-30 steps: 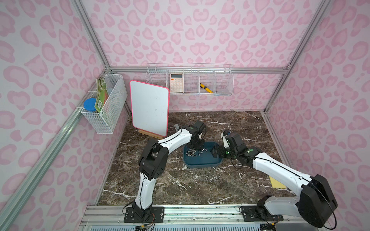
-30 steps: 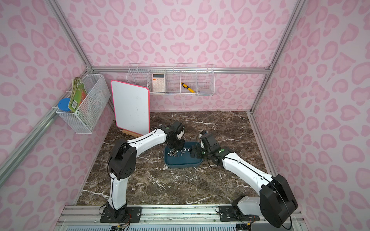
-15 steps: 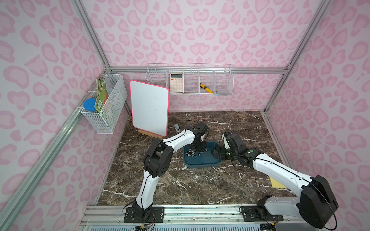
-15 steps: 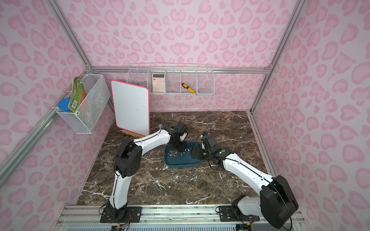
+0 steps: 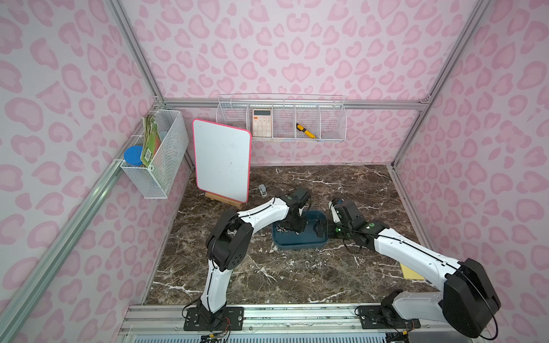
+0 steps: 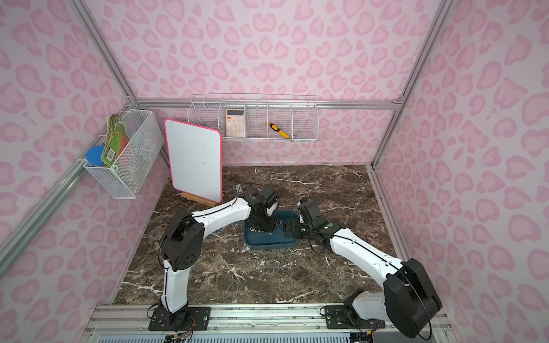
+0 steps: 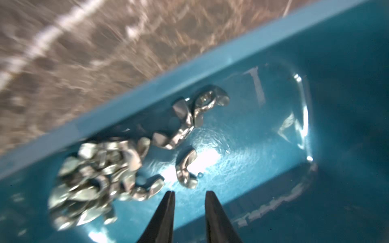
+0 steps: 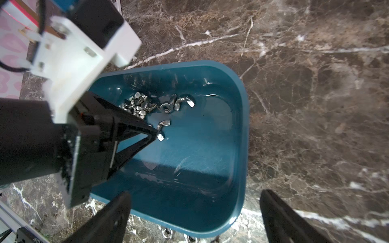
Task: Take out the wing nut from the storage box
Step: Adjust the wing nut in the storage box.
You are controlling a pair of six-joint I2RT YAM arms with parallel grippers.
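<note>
Inside the storage box, on the marble tabletop, the left gripper hangs low with its jaws narrowly apart and empty. One lone wing nut lies on the box floor just ahead of the fingertips, clear of the heap of wing nuts piled against the wall. Its wings run roughly in line with the fingers, so a short push forward should bring the jaws across its narrow waist. The right gripper, jaws spread wide and holding nothing, hovers at the box's opposite end, much farther from the nut.
</note>
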